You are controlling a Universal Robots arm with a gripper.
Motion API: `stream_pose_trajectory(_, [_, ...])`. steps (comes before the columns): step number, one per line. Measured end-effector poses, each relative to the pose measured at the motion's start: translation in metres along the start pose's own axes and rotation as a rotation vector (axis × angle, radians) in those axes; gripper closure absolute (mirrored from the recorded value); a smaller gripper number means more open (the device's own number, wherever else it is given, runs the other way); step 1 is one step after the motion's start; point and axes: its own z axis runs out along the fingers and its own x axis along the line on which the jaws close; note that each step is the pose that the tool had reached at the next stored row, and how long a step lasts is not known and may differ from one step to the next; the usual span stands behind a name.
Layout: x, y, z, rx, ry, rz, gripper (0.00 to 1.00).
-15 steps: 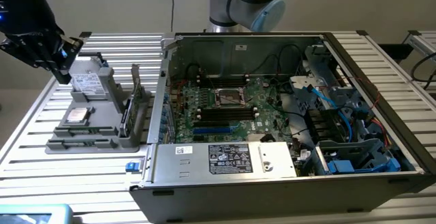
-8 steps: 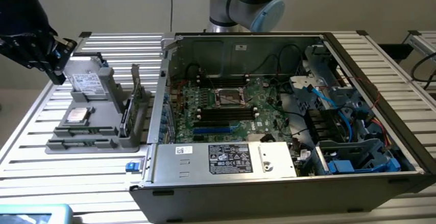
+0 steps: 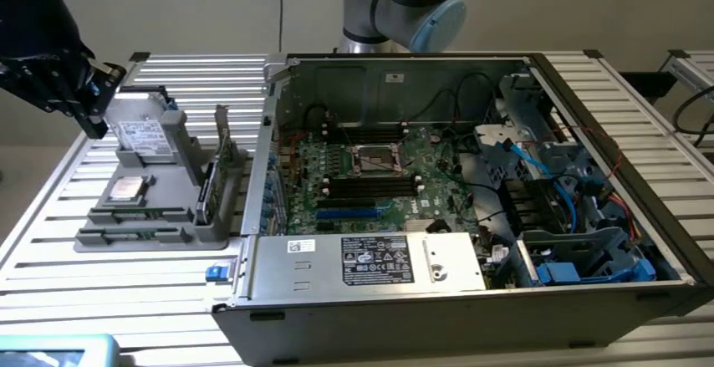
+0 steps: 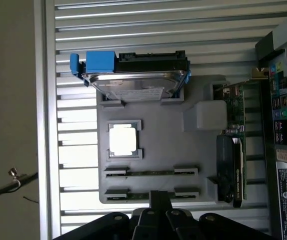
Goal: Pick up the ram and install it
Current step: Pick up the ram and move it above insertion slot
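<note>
Two ram sticks [image 4: 151, 171] stand on edge in the tray's [image 4: 158, 135] slots, side by side. We see the second one partly hidden behind the gripper [image 4: 154, 197], whose fingers are pressed together with nothing between them. On the same tray we count one hard drive [image 4: 133, 85], one card [image 4: 232, 150] standing on edge, and one square chip [image 4: 122, 139] glared white. In the exterior view the gripper's upper part is cut off by the frame.
</note>
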Motion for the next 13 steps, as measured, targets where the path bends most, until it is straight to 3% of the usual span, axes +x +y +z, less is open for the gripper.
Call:
stream_pose_trajectory(9, [0.0000, 0.0000, 0.0000, 0.0001, 0.0002, -0.003, 0.89])
stream_pose_trajectory(13, [0.0000, 0.0000, 0.0001, 0.0012, 0.0023, -0.053, 0.89])
